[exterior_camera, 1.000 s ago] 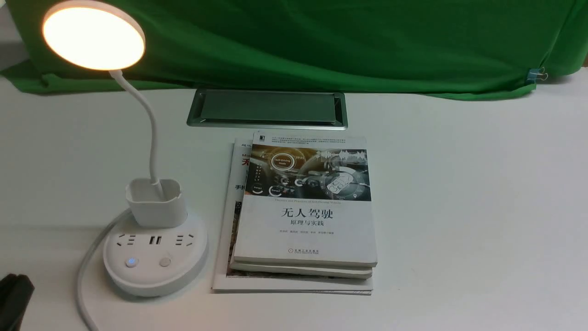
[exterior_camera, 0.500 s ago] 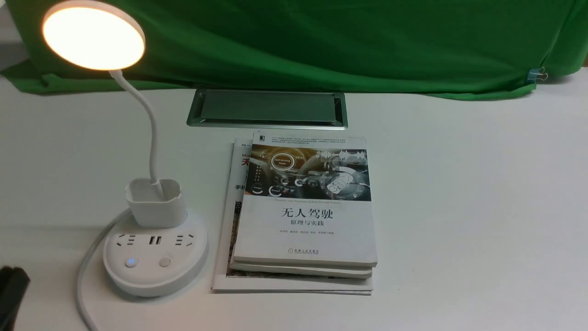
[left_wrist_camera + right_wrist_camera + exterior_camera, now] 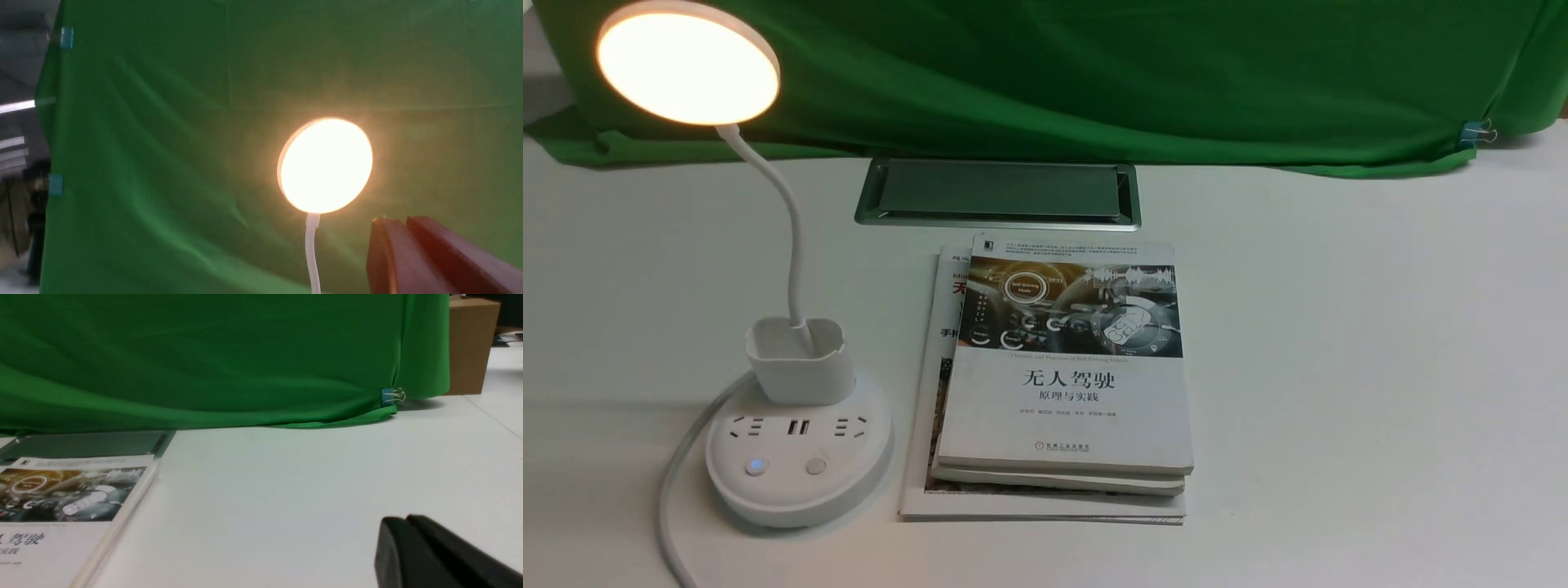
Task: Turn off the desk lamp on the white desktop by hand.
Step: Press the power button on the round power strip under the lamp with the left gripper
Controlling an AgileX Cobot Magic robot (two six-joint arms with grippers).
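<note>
left gripper gone from front view, lamp still lit

the left gripper has left the front view's near-left corner; the desk lamp still glows, at left on the white desktop, so switching off likely remains undone. both it and the right gripper look clenched, holding nothing. the top book reads "无人驾驶", "原理与实践" and "self-driving mode".

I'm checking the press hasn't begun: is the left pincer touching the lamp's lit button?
Apart: the front view shows the lit button uncovered, with no pincer near it.
</note>
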